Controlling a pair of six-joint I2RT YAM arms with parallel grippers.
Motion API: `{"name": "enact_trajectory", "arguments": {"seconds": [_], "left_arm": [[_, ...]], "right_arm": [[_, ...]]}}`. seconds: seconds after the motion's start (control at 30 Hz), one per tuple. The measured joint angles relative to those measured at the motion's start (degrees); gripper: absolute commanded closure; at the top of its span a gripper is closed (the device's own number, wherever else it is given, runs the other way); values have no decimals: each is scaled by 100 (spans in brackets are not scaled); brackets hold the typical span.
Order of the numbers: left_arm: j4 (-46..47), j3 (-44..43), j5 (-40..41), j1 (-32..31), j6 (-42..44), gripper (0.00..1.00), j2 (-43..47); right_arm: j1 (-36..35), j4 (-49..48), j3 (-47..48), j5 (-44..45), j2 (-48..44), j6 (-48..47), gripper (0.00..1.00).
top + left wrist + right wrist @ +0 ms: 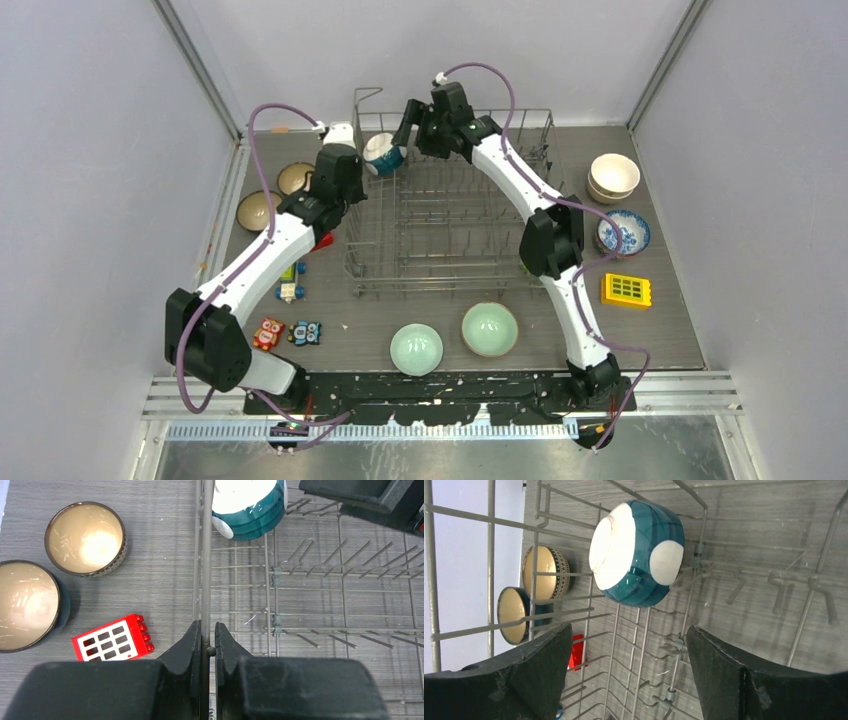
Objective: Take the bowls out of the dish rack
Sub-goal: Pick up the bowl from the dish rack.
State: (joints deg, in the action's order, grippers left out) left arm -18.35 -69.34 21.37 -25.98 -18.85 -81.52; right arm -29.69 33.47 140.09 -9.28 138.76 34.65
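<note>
The grey wire dish rack stands mid-table. One dark teal bowl with a white underside rests on its side in the rack's far left corner; it also shows in the left wrist view and the right wrist view. My left gripper is shut on the rack's left rim wire, just near of the bowl; in the top view its body hides the fingers. My right gripper is open and empty, hovering over the rack just right of the bowl.
Outside the rack: two beige-lined bowls at left, stacked cream bowls and a blue-and-white bowl at right, two mint bowls in front. A red block, a yellow block and small toys lie around.
</note>
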Motion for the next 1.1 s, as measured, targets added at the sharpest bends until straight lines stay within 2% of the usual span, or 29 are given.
{"name": "enact_trajectory", "arguments": {"seconds": [0.27, 0.57, 0.73, 1.1], "left_arm": [[278, 271, -11, -42, -146, 100, 208], [354, 487, 15, -109, -175, 100, 428], [365, 555, 37, -140, -170, 100, 514], [306, 614, 52, -177, -175, 100, 612]], "right_arm": [[-466, -612, -1346, 588, -702, 780, 9], [-802, -1832, -2516, 1685, -896, 2166, 8], [-846, -2079, -2688, 2140, -896, 2826, 5], [-918, -2225, -2686, 2990, -874, 3451, 1]]}}
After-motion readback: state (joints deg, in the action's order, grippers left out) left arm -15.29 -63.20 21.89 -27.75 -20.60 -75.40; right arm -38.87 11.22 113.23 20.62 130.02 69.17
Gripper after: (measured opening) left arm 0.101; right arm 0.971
